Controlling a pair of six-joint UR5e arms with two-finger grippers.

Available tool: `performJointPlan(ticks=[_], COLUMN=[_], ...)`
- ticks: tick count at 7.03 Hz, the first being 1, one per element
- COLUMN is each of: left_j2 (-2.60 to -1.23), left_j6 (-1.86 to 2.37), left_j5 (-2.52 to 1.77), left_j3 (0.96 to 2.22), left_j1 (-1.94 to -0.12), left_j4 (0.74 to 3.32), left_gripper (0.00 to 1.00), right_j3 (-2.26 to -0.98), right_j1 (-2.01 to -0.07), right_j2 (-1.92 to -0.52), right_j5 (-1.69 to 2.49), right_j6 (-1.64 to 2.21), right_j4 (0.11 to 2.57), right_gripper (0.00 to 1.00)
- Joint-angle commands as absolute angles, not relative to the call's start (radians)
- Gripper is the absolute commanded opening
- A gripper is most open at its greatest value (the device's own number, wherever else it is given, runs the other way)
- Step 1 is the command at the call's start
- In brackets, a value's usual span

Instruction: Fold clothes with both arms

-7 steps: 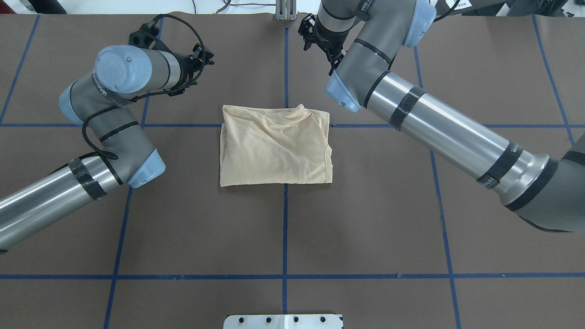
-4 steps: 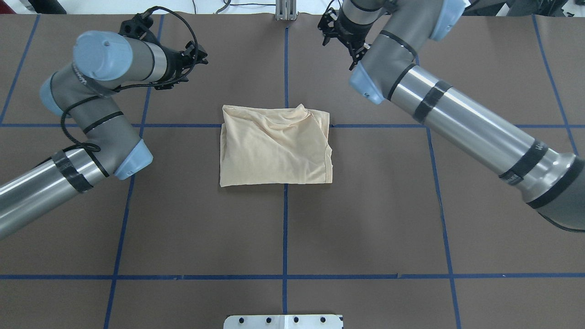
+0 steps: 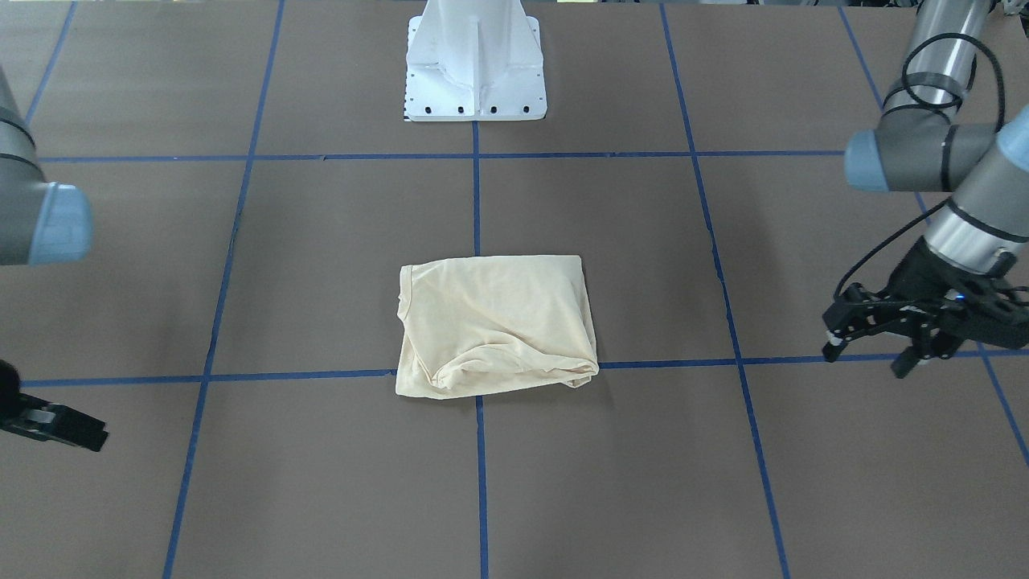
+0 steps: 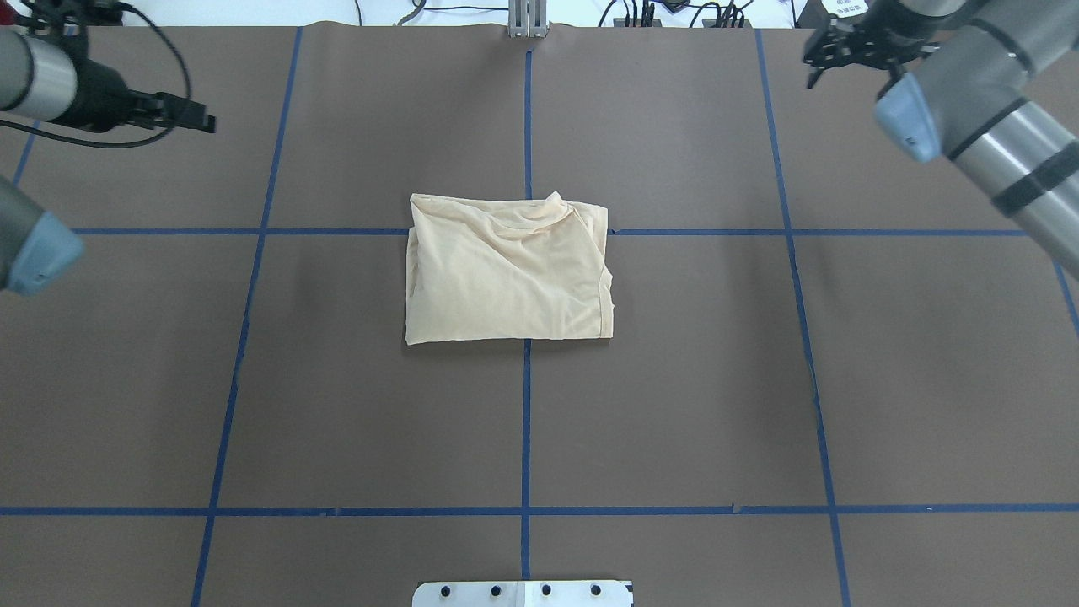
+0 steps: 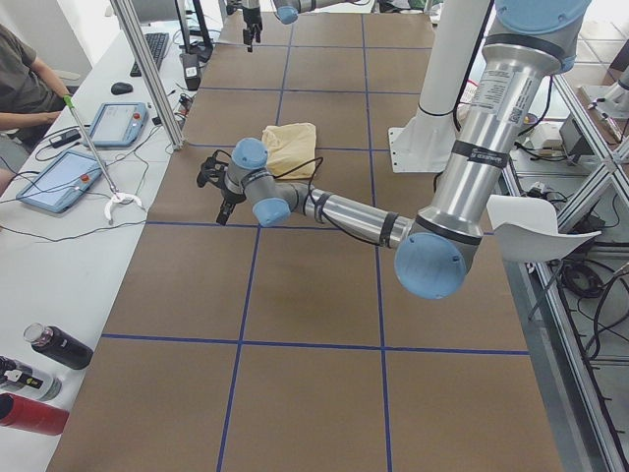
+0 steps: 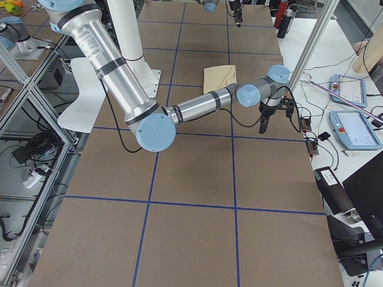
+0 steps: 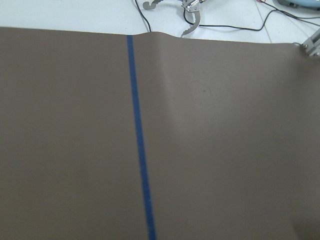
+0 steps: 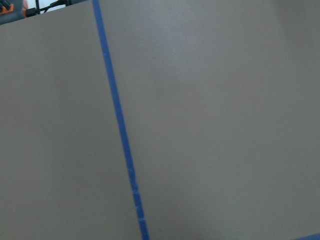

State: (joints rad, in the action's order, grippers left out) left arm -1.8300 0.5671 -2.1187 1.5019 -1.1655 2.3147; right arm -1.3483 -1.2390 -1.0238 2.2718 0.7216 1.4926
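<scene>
The cream-yellow T-shirt point(image 4: 508, 270) lies folded into a rough rectangle at the table's middle, plain side up; its print and label are hidden. It also shows in the front-facing view point(image 3: 494, 322). My left gripper point(image 4: 202, 120) is open and empty, far off to the shirt's left near the far edge; in the front-facing view point(image 3: 867, 360) its fingers stand apart. My right gripper point(image 4: 843, 67) looks open and empty at the far right corner, well clear of the shirt; only part of it shows in the front-facing view point(image 3: 72, 434). Both wrist views show mostly bare mat.
The brown mat carries a blue tape grid point(image 4: 526, 421). The white pedestal base point(image 3: 474, 72) stands at the near edge. In the left side view a metal post point(image 5: 147, 79), tablets point(image 5: 69, 177), bottles point(image 5: 49, 346) and a seated person border the table's far side.
Both arms have swung outward and up from beside the shirt, the left to the far left, the right to the far right corner. The shirt has not moved.
</scene>
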Motion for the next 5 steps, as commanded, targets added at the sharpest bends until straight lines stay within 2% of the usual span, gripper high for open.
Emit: performJointPlan(ticks=[1,3,5], left_j2=[-1.696,-1.667,-1.649], left_j6=[0.144,-0.134,-0.357], left_j5=[-2.149,-2.225,-2.313], left_j3=[1.5,1.497,1.497], left_j1=[-1.337,-1.495,-1.603], left_j4=[2.29,2.094,1.941], left_gripper=[0.99,0.99,0.99], right_j3=[-1.364,-1.368,-1.409], right_j1=[-1.382,-1.489,-1.555], right_j2=[-1.152,-1.262,-1.327], right_j5=[2.299,2.301,2.327], right_j6=[0.341,0.021,-0.051], right_j4=[1.558,1.631,1.634], right_gripper=[1.0,1.0,1.0])
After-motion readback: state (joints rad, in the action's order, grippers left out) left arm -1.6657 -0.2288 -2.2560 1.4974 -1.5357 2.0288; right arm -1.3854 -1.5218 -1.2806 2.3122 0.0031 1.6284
